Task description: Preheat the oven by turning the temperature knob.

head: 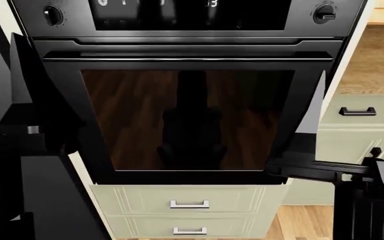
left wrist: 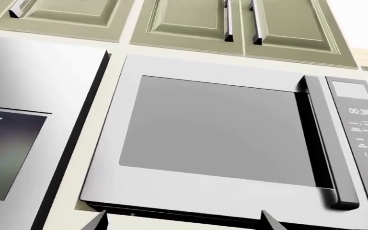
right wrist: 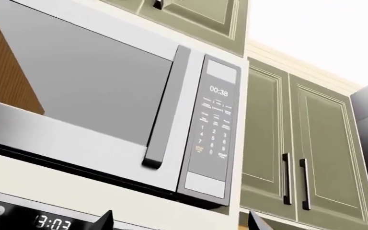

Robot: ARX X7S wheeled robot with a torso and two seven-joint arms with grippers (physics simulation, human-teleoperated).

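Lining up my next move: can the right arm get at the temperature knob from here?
Probably yes. The temperature knob sits uncovered at the oven's upper right, above the right arm. The right gripper points up at the microwave, so it needs re-aiming.

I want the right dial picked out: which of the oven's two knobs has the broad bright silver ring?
The knob at the panel's right end: a bright silver collar surrounds it, whereas the left knob has only a thin, dark ring.

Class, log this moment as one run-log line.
oven: door closed | temperature knob: untouched | left gripper: open, facing microwave | right gripper: open
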